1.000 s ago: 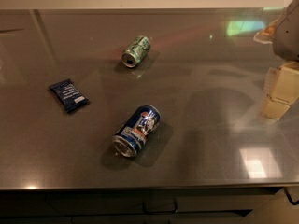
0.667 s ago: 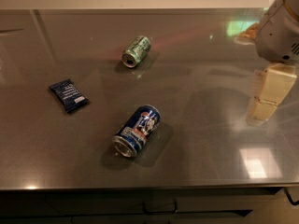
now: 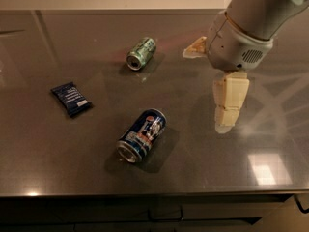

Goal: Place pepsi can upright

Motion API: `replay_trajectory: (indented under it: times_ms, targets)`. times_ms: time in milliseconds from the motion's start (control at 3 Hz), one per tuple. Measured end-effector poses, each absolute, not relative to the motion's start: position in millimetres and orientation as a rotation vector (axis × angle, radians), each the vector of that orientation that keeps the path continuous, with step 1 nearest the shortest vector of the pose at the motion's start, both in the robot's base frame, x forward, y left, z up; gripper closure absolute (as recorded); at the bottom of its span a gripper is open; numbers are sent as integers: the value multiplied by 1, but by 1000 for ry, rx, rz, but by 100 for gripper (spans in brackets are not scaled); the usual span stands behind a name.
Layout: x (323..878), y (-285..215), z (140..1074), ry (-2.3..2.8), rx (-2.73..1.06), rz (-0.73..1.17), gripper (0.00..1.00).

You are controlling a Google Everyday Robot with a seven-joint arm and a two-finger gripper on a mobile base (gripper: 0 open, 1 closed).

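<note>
Hovering tool (image 3: 208, 88) near pepsi can (image 3: 142, 135) (toppled).

Our hand (image 3: 207, 88) hangs at the upper right over the surface (image 3: 72, 168). Its wrist housing (image 3: 231, 42) is a rounded pale grey shell with a small perforated vent patch (image 3: 251, 56), below a smooth beige-grey forearm (image 3: 263, 4). The two fingers (image 3: 231, 100) are cream, blocky and segmented, spread well apart.

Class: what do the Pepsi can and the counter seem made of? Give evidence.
Pepsi can: likely aluminium, glossy blue print, bare silver end. Counter: dark, polished, mirrors lights; stone or metal, unclear. The claw hangs right of the can, cream, seemingly matte plastic.
</note>
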State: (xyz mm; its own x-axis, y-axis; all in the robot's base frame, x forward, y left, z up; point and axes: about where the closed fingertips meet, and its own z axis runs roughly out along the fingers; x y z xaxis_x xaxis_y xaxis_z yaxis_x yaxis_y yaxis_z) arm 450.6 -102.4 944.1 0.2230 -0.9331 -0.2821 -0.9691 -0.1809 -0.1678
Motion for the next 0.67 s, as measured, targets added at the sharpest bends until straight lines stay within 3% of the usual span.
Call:
replay_trajectory:
  times_ms: [667]
  targets:
    - [443, -38, 917, 1414, -2445, 230, 0]
